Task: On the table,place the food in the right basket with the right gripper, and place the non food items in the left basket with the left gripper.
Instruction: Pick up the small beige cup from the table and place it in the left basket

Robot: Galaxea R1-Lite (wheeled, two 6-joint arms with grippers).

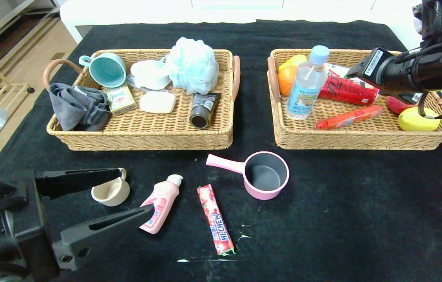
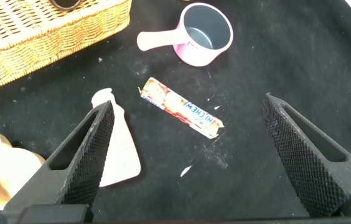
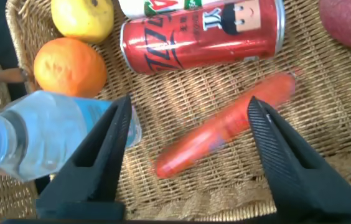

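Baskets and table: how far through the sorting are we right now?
Done: the water bottle and sausage stick lie in the right basket.

In hand: nothing. The right gripper hovers open above the sausage; the left gripper is open over the squeeze bottle.

Left: the cup, squeeze bottle, saucepan, Hi-Chew.

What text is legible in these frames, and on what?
"HI-CHEW": long red candy stick on the table, also readable in the left wrist view.
Red can in the right basket: large black lettering, partly cut off, not readable for certain.
Clear bottle label, pink squeeze bottle, small box and dark tube in the left basket: print too small to read.
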